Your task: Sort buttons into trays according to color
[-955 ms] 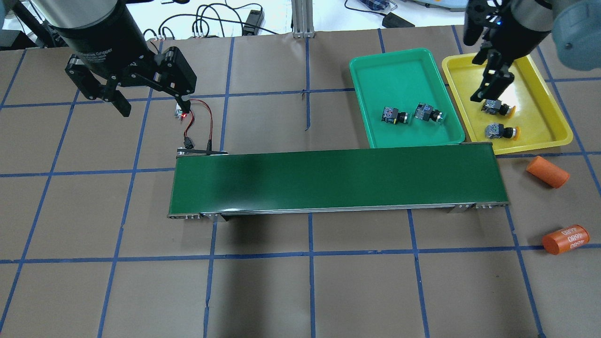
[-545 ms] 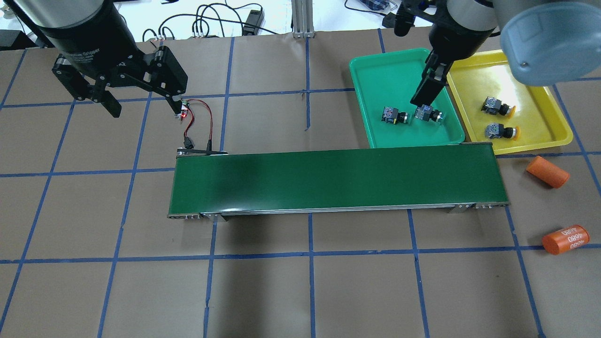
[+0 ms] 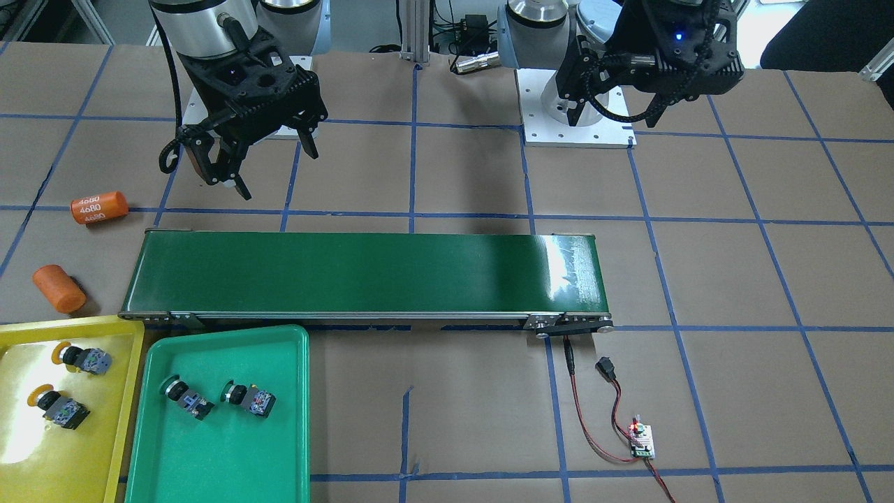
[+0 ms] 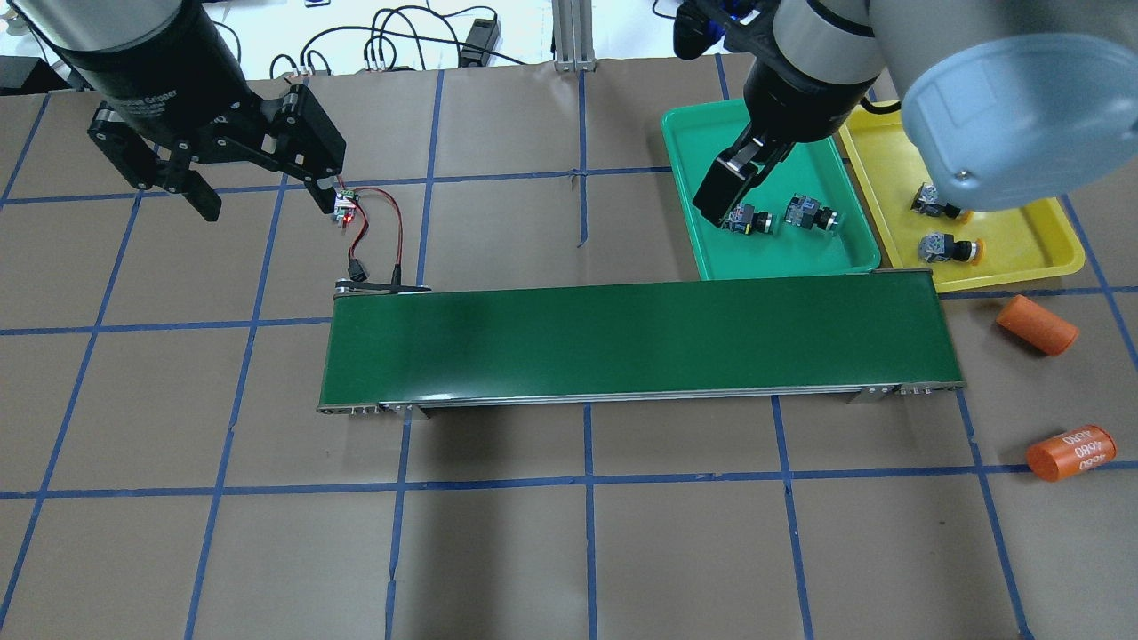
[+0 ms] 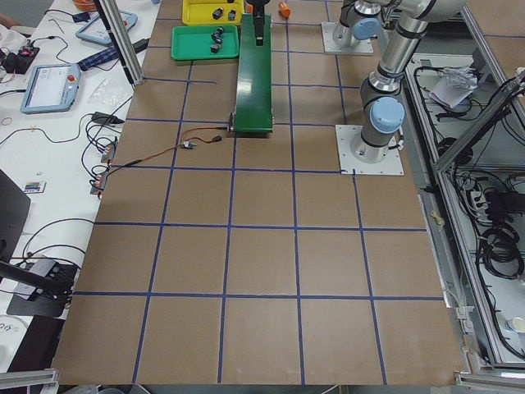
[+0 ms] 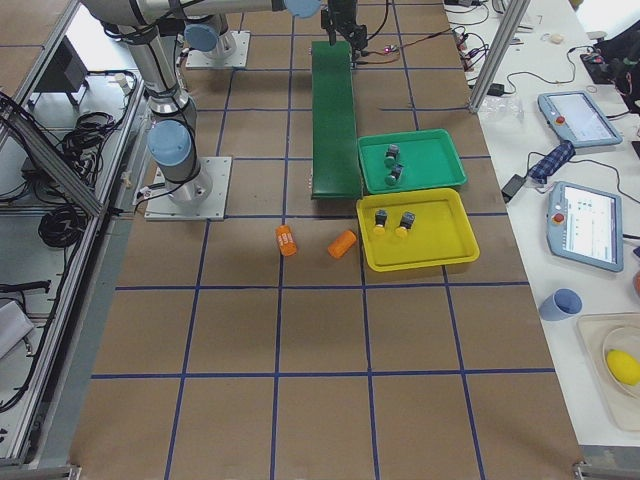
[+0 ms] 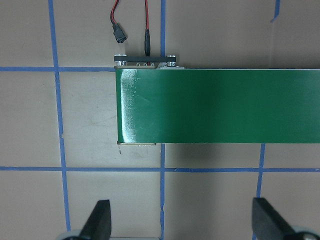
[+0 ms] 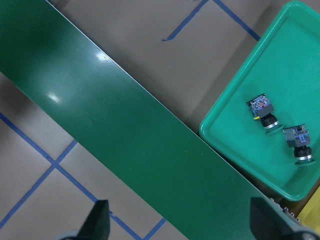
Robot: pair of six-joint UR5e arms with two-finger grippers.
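Observation:
Two green-capped buttons [image 4: 749,220] [image 4: 811,215] lie in the green tray [image 4: 773,253]. They also show in the right wrist view [image 8: 263,111] [image 8: 298,142]. Two yellow-capped buttons [image 3: 82,358] [image 3: 57,407] lie in the yellow tray [image 3: 42,461]. In the overhead view one [image 4: 949,246] is in full sight and the arm partly hides the other. My right gripper [image 3: 258,157] is open and empty, high above the green tray's left part and the belt end. My left gripper [image 4: 264,196] is open and empty, high above the table's left side.
A long dark-green conveyor belt [image 4: 636,342] lies across the middle, just in front of both trays. Two orange cylinders [image 4: 1037,325] [image 4: 1070,452] lie right of it. A small circuit board with red wires [image 4: 345,209] sits near the belt's left end.
My right gripper moved left from over the yellow tray, across the green tray, to its left part, holding nothing. My left gripper drifted slightly left and away. The buttons stayed put.

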